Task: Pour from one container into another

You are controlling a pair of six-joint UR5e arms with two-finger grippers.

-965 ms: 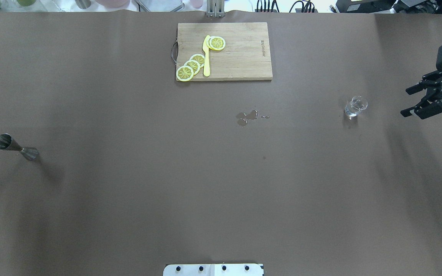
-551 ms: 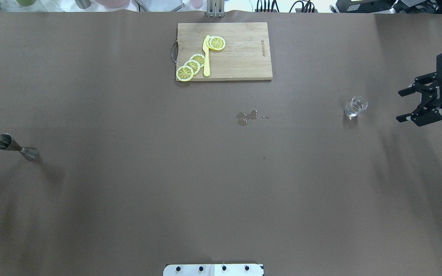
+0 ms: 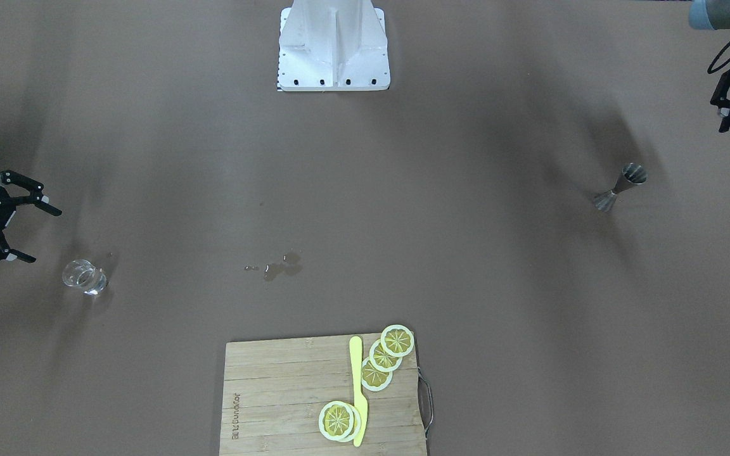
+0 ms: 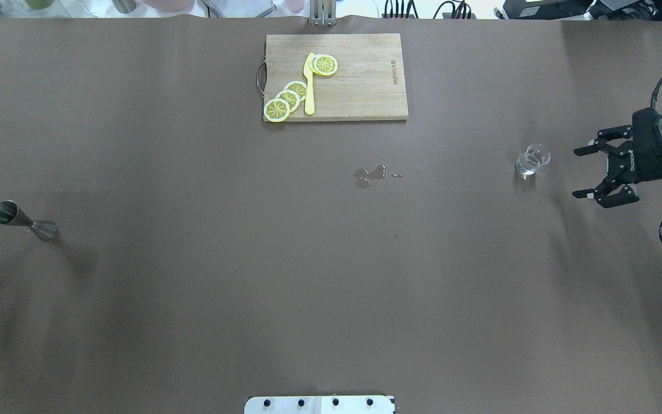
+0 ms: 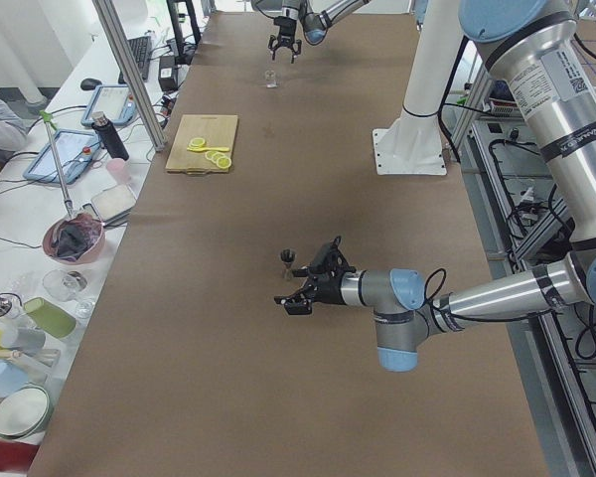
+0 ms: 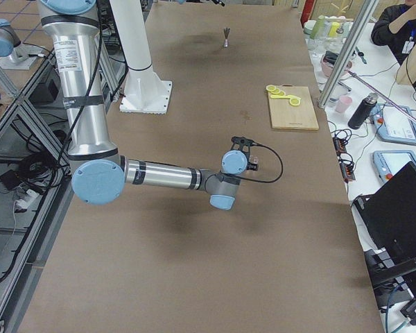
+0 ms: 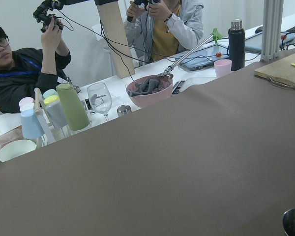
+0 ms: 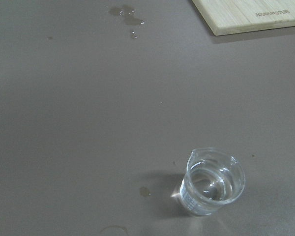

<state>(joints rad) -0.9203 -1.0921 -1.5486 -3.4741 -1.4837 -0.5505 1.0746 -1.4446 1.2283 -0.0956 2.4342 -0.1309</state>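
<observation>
The right hand [image 4: 577,173], fingers spread and empty, faces a small clear glass beaker [image 4: 532,160] with a pour spout. The beaker stands near it on the matte brown table [image 4: 193,287], partly filled with water, probably lined up for grasping. Far across, a shiny steel hourglass-shaped measuring cup [image 4: 23,222] stands upright near the left hand [image 3: 720,114], also spread and empty.
</observation>
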